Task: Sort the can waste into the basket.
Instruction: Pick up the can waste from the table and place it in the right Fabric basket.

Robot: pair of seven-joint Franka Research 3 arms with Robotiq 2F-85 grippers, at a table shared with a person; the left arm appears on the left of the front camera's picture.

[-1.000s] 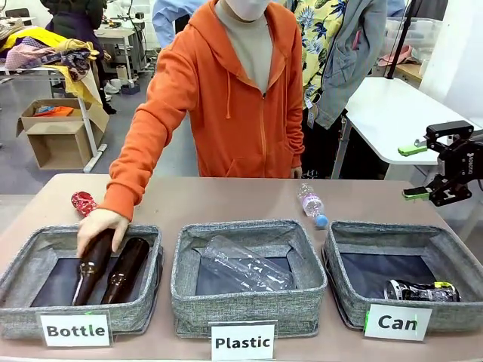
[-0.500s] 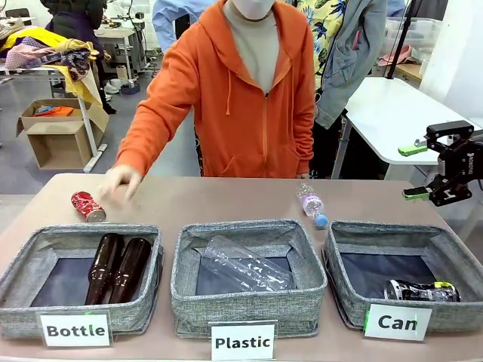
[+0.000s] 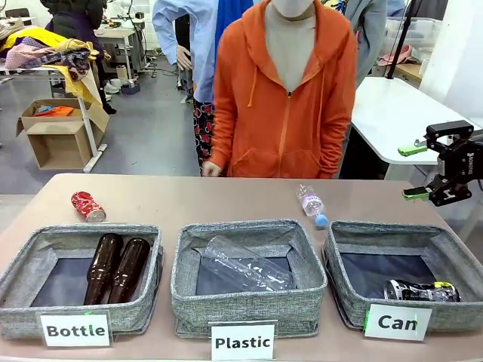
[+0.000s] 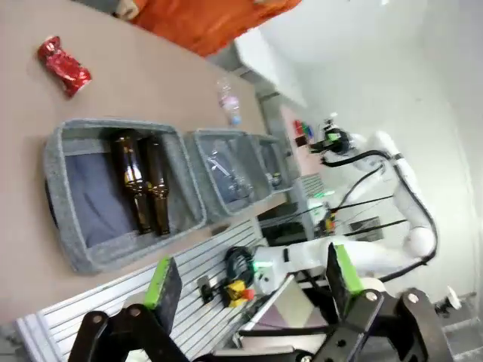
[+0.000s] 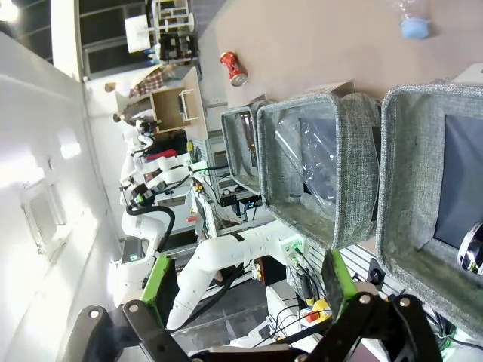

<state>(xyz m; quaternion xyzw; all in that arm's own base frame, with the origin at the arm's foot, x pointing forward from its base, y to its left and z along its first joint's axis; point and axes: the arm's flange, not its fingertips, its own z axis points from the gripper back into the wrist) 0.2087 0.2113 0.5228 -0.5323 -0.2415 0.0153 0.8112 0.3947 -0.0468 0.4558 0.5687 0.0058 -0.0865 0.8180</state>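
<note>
Though the basket (image 3: 392, 228) holds a black can (image 3: 421, 290), the red can (image 3: 88, 206) lies far left.
Empty and wide apart: left fingers (image 4: 161, 280), right fingers (image 3: 413, 149).

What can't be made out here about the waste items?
Black dented drink can: front view, lower side hidden behind the grey woven "Can" basket's front wall; right wrist view, cut by the picture's right edge.
Crushed red can: front view, print too small to read.
Small clear plastic bottle: right wrist view, cut by the top edge.
</note>
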